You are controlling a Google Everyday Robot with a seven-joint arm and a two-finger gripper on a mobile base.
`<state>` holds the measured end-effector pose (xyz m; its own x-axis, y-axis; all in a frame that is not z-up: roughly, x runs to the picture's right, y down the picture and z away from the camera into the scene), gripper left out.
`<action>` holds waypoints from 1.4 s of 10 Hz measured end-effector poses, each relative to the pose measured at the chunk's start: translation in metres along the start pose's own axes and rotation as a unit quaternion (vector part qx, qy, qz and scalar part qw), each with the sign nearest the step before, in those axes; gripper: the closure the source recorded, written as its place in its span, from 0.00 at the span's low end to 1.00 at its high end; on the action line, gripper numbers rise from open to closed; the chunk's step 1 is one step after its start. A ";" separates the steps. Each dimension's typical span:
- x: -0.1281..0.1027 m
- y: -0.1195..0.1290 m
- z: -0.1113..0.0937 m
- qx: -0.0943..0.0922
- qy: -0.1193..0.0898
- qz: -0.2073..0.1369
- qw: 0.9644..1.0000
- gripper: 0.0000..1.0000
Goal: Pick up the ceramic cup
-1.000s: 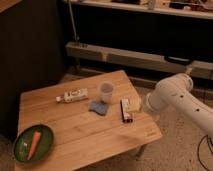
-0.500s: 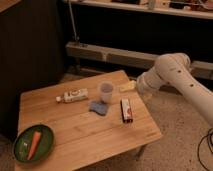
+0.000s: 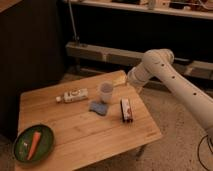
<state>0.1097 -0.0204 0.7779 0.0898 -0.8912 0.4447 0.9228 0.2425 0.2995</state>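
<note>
The ceramic cup (image 3: 105, 91), small, pale and handleless, stands upright on the low wooden table (image 3: 75, 130), near its far right side. My white arm comes in from the right and bends down toward the table's far right corner. The gripper (image 3: 128, 81) is at the arm's end, just right of the cup and a little behind it, not touching the cup. Nothing shows in its hold.
A white labelled bottle (image 3: 72, 95) lies on its side left of the cup. A blue cloth (image 3: 98, 107) lies in front of the cup, and a snack bar (image 3: 126, 109) to the cloth's right. A green plate (image 3: 20, 150) with a carrot (image 3: 34, 142) sits at the front left. A dark shelf stands behind.
The arm has swung up and leftward from beside the table's right edge, bringing the gripper close to the cup's right side. The objects on the table have not moved.
</note>
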 end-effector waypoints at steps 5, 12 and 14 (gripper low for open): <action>0.026 -0.012 0.039 -0.008 0.000 -0.008 1.000 0.20; 0.041 -0.008 0.082 -0.017 -0.020 -0.008 1.000 0.20; 0.043 -0.007 0.097 -0.024 -0.028 -0.010 0.999 0.20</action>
<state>0.0708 -0.0233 0.8770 0.0515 -0.8728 0.4853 0.9410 0.2052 0.2691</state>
